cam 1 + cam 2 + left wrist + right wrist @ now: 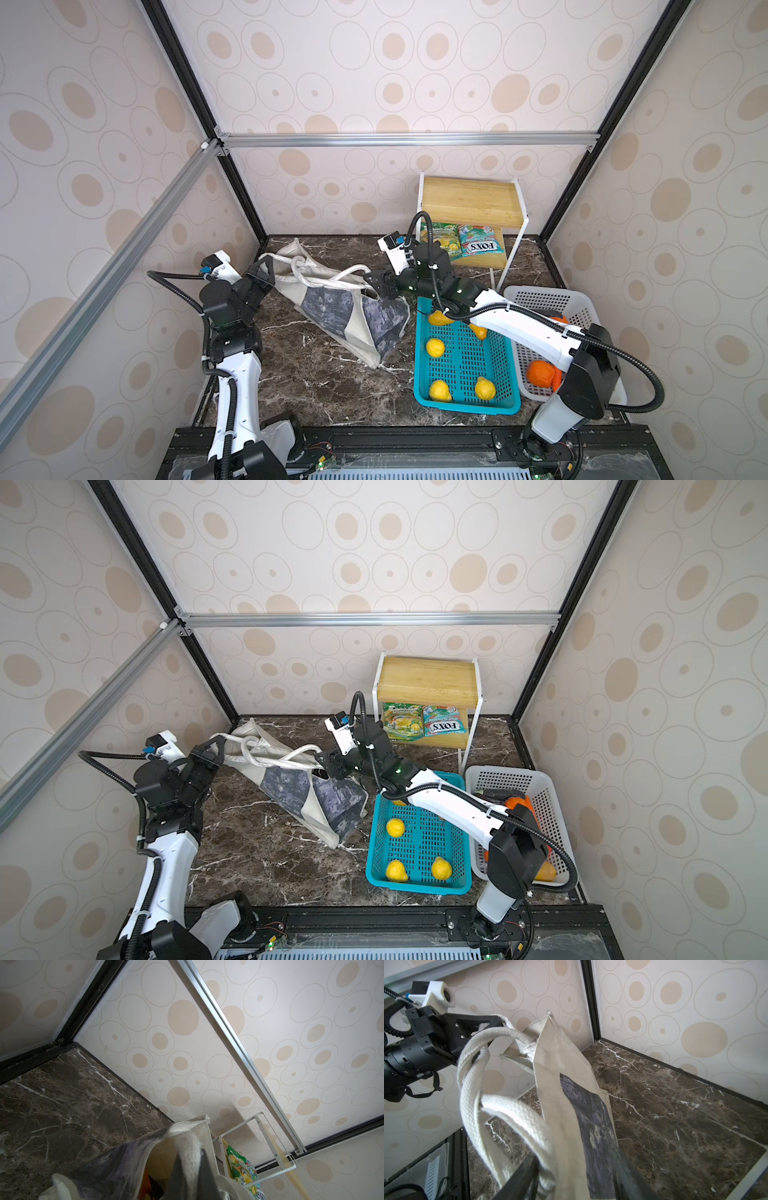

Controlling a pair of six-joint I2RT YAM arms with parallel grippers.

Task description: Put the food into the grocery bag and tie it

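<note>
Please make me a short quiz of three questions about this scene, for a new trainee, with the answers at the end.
1. True or false: the two glossy candy packets are already inside the off-white canvas tote bag.
2. Which gripper is shut on a thick white rope-like handle? A: left; B: right; C: neither.
3. What lies in the teal perforated plastic basket?
Key: 1 false, they lie on the lower board of the wooden shelf. 2 A, the left gripper; the right gripper is open. 3 yellow toy lemons.
</note>
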